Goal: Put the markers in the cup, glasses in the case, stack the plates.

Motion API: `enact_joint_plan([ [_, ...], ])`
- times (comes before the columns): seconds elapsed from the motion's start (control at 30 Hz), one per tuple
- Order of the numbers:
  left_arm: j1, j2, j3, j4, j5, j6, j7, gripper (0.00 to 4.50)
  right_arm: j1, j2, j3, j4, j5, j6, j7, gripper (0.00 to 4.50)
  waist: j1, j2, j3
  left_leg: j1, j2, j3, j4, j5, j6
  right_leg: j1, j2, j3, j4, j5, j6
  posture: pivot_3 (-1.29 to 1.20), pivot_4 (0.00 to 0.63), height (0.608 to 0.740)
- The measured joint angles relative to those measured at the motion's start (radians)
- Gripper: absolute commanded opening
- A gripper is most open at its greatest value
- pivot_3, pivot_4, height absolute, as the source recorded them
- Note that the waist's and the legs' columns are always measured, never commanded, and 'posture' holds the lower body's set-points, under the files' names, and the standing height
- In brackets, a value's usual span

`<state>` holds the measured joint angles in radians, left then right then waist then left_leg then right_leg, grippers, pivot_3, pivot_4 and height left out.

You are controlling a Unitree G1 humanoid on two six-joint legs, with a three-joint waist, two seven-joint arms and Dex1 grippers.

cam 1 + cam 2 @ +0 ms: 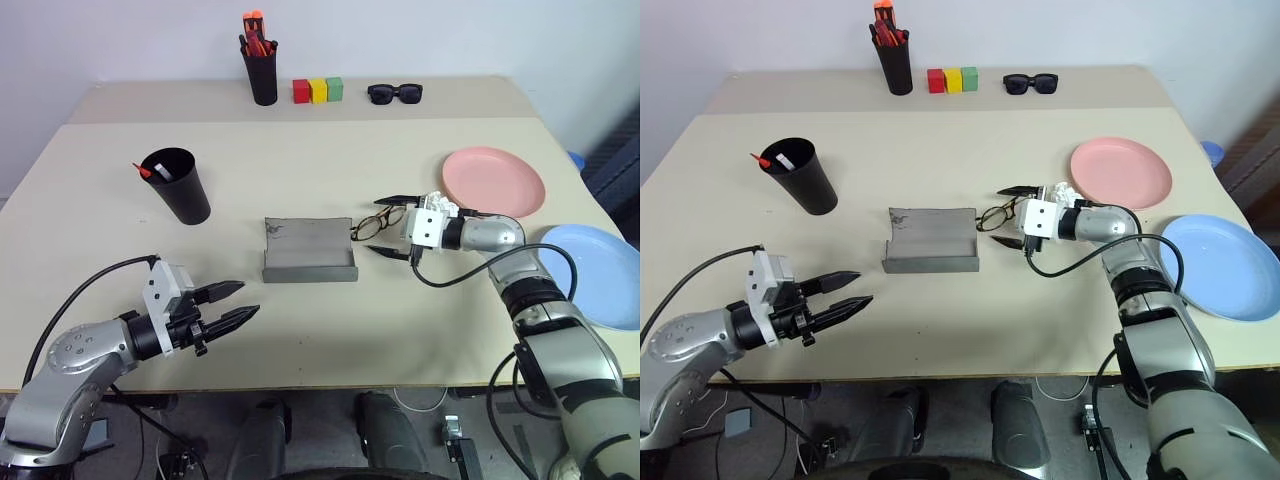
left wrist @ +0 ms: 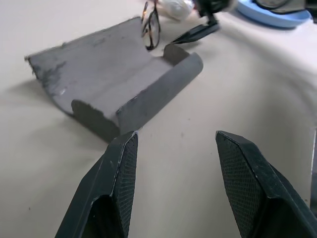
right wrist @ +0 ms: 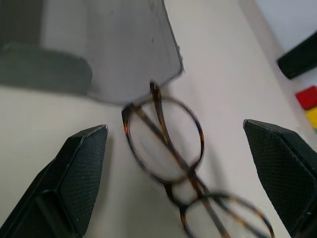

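Between the wide-spread fingers of your right pincer (image 1: 390,226) lie the glasses (image 1: 375,223) on the table (image 1: 330,160), untouched, with the open grey case (image 1: 309,250) just beyond the fingertips. Your left pincer (image 1: 232,304) hovers with its fingers parted and nothing held, the case a little way ahead of it. The black cup (image 1: 180,185), already holding the markers (image 1: 152,172), stands well away from both pincers, while the pink plate (image 1: 493,180) and blue plate (image 1: 595,273) rest apart behind your right pincer.
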<state>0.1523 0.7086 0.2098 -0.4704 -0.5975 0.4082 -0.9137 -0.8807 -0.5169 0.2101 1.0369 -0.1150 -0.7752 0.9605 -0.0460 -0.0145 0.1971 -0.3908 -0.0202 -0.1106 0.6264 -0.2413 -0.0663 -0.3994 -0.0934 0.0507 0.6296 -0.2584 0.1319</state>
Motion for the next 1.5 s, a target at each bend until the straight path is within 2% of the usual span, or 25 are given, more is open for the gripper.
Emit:
enact_joint_plan([
  [0.13, 0.003, 0.000, 0.001, 0.001, 0.001, -0.002, -0.003, 2.53, -0.053, 0.009, 0.000, 0.070, -0.016, -0.006, -0.001, 4.46, 0.000, 0.000, 0.000, 0.000, 0.000, 0.000, 0.000, 0.000, 0.000, 0.000, 0.000, 0.000, 0.000, 0.000, 0.000, 0.00, 0.150, 0.740],
  [0.2, 0.009, 0.000, 0.002, 0.001, 0.001, -0.003, -0.003, 2.53, -0.059, 0.016, 0.000, 0.090, -0.022, -0.005, 0.000, 3.97, 0.000, 0.000, 0.000, 0.000, 0.000, 0.000, 0.000, 0.000, 0.000, 0.000, 0.000, 0.000, 0.000, 0.000, 0.000, 0.00, 0.150, 0.740],
  [0.23, 0.015, 0.000, 0.002, 0.000, 0.002, -0.003, -0.003, 2.53, -0.061, 0.021, 0.000, 0.100, -0.024, -0.005, 0.001, 3.66, -0.001, 0.000, 0.000, 0.000, 0.000, 0.000, 0.000, 0.000, 0.000, 0.000, 0.000, 0.000, 0.001, 0.000, 0.000, 0.00, 0.150, 0.740],
  [0.47, 0.048, 0.000, 0.009, -0.005, 0.002, -0.004, 0.001, 2.53, -0.094, 0.024, -0.002, 0.134, -0.039, 0.000, 0.025, 0.20, -0.004, 0.000, 0.000, 0.001, 0.000, 0.000, 0.000, 0.000, 0.000, 0.000, 0.000, 0.000, 0.001, 0.000, 0.000, 0.00, 0.150, 0.740],
  [0.5, 0.049, 0.000, 0.009, -0.006, 0.002, -0.005, 0.001, 2.53, -0.101, 0.023, -0.002, 0.136, -0.040, 0.004, 0.027, 0.09, -0.004, 0.000, 0.000, 0.001, 0.000, 0.000, 0.000, 0.000, 0.000, 0.000, 0.000, 0.000, 0.001, 0.000, 0.000, 0.00, 0.150, 0.740],
  [0.9, 0.048, 0.000, 0.008, -0.007, 0.010, -0.025, 0.001, 2.53, -0.101, 0.015, -0.015, 0.148, -0.035, 0.035, 0.070, 0.09, -0.002, 0.001, 0.000, 0.001, 0.000, 0.000, 0.000, 0.000, 0.000, 0.000, 0.000, 0.000, 0.001, 0.000, 0.000, 0.00, 0.150, 0.740],
  [1.13, 0.038, -0.002, 0.000, -0.001, 0.019, -0.028, -0.001, 2.53, -0.098, -0.030, -0.106, 0.104, 0.076, 0.201, 0.191, 0.09, 0.000, 0.001, 0.001, 0.001, 0.000, 0.000, 0.000, 0.000, 0.000, 0.000, 0.000, 0.000, 0.001, 0.000, 0.000, 0.00, 0.150, 0.740],
  [1.33, 0.009, -0.009, -0.029, 0.021, 0.020, -0.029, -0.010, 2.53, 0.006, -0.137, -0.175, -0.197, 0.262, 0.578, 0.445, 0.09, 0.004, 0.002, 0.001, 0.000, 0.000, 0.000, 0.000, 0.000, 0.000, 0.000, 0.000, 0.000, 0.001, 0.000, 0.001, 0.00, 0.150, 0.740],
  [1.5, -0.033, -0.013, -0.045, 0.059, 0.022, -0.030, -0.029, 2.53, 0.110, -0.310, -0.154, -0.474, 0.457, 1.052, 0.627, 0.09, 0.004, 0.006, 0.003, 0.000, 0.000, 0.000, 0.001, 0.000, 0.000, 0.000, 0.000, 0.000, 0.001, 0.000, 0.000, 0.00, 0.150, 0.740],
])
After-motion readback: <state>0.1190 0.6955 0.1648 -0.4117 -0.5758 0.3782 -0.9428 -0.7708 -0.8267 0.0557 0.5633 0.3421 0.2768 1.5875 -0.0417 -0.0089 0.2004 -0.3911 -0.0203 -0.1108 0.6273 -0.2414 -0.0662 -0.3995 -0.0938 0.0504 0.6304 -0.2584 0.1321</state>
